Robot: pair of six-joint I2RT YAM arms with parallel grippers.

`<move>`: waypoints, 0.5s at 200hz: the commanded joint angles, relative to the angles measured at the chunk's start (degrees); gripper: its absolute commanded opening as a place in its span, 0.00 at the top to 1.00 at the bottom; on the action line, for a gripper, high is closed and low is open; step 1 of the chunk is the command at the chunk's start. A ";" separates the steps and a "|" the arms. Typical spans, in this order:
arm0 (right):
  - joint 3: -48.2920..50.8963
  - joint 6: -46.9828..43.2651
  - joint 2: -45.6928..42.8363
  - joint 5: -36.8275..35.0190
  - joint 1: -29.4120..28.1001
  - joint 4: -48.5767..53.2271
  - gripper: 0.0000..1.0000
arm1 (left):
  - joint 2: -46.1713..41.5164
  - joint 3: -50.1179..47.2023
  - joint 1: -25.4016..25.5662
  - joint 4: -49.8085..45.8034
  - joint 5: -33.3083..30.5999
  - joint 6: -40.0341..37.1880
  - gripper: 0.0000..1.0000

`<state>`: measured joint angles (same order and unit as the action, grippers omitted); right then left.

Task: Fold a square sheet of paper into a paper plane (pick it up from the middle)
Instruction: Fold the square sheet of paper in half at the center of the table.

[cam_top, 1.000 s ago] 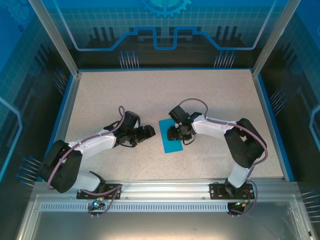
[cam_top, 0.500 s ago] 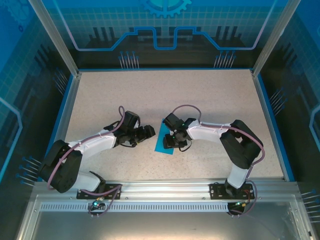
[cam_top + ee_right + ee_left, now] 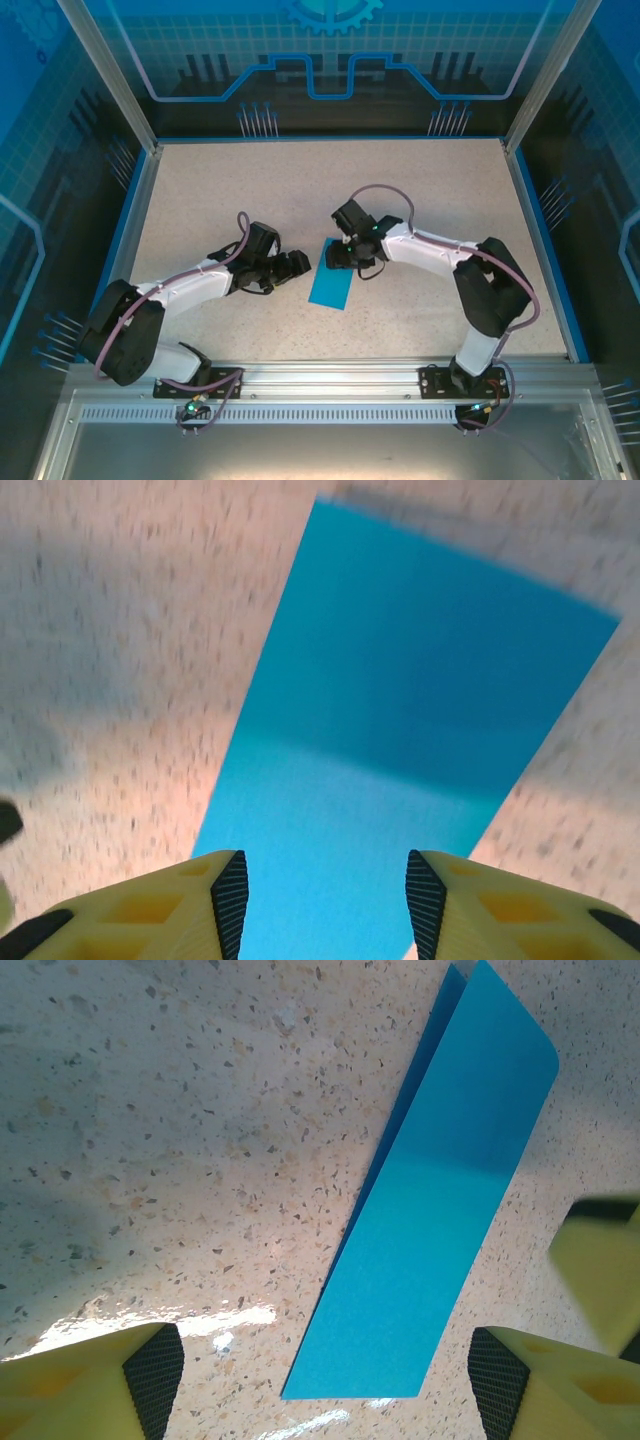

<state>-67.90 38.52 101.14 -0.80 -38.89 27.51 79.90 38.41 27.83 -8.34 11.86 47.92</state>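
The square sheet of paper (image 3: 331,285) lies on the table folded in half, a narrow bright blue rectangle with its layers showing at one end (image 3: 430,1230). My left gripper (image 3: 301,264) is open just left of the sheet. In the left wrist view the gripper (image 3: 325,1378) straddles the near short edge with nothing between its fingers. My right gripper (image 3: 337,254) hovers over the sheet's far end. In the right wrist view the blue surface (image 3: 400,720) fills the gap of the open gripper (image 3: 325,895).
The speckled tabletop (image 3: 420,200) stretches behind and to the right of both arms. Blue walls and an aluminium frame (image 3: 540,230) bound it. One yellow finger of my right gripper (image 3: 600,1270) pokes in at the right edge of the left wrist view.
My right gripper swept forward and left across the sheet, then drew back to its far end. The sheet has shifted slightly left and more of it shows. The left arm stayed still.
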 commanded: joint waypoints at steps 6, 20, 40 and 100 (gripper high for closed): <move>-4.11 -2.78 5.64 1.46 2.90 -0.46 0.51 | 0.70 0.04 0.30 -0.67 2.79 -0.98 0.20; -5.62 -3.52 7.79 1.61 3.79 0.04 0.51 | 0.69 0.14 0.53 -0.47 3.84 -0.94 0.20; -6.11 -3.64 9.88 0.79 4.87 0.61 0.51 | 1.20 0.49 1.00 -0.10 5.48 -1.15 0.20; -2.37 -2.94 12.76 3.61 7.16 -2.42 0.52 | 5.12 2.35 3.32 0.31 10.99 -2.08 0.20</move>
<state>-72.31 35.92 111.87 0.82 -33.10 26.04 83.46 38.76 30.20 -8.29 18.37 47.46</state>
